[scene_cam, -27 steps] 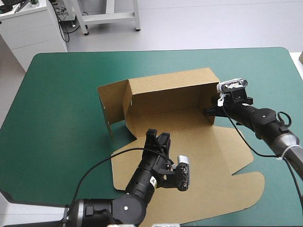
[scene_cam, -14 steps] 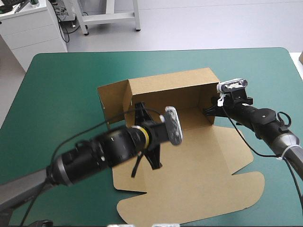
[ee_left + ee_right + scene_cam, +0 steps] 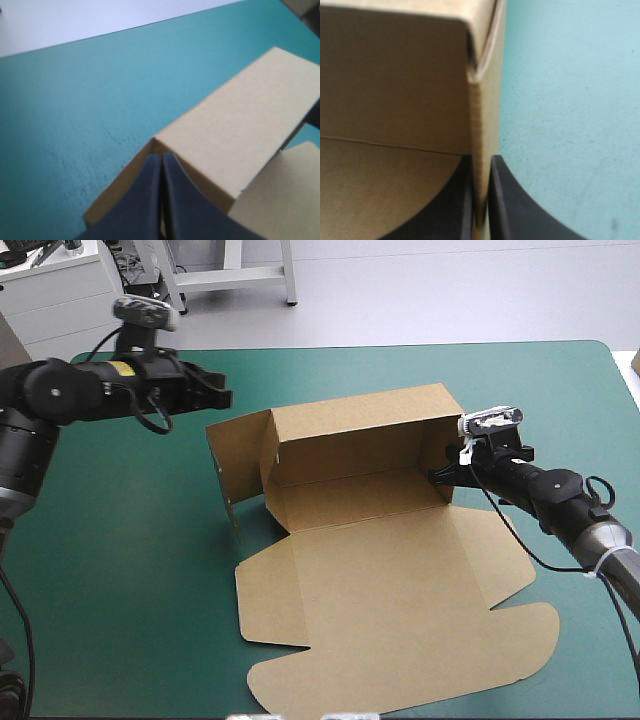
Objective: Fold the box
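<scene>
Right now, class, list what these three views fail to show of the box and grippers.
High view: how the right gripper pinches the box wall, too small.
Left wrist view: the box's corner fold, partly covered by the left gripper; its far end, cut off by the picture's edge.
Right wrist view: the wall's outer face, seen nearly edge-on.

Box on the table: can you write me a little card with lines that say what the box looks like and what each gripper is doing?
box: brown board, partly folded; back wall and right end wall standing, a flap standing out at the left end, the big front sheet lying flat
table: teal-green cover, box near the middle
left gripper: shut, holding nothing, by the box's far left corner
right gripper: shut on the box, pinching its right end wall
</scene>
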{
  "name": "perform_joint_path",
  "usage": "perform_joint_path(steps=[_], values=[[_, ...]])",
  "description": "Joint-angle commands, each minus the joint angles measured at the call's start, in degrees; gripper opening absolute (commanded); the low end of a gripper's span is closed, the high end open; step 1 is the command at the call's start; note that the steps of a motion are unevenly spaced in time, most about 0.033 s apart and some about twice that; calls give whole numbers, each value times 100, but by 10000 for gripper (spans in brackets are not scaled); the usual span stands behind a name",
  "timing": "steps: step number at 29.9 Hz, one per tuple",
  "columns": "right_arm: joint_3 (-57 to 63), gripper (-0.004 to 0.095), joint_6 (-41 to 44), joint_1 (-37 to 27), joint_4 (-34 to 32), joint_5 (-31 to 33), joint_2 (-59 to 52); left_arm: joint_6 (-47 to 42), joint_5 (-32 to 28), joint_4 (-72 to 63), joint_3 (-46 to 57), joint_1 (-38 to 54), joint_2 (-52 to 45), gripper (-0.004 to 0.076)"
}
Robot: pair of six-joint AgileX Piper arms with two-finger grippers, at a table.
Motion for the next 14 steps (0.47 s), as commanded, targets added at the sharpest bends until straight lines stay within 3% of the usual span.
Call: perform_joint_path(steps=[1, 7, 14], values=[[-171, -23, 32, -6, 75, 36, -142, 244, 175, -1445, 373, 1274, -184, -21], [-171, -23, 32, -6, 86, 45, -142, 558, 546, -1713, 1714, 2640, -246, -32], [-171, -23, 45, -6, 86, 36, -142, 1042, 326, -2123, 3051, 3378, -246, -32]])
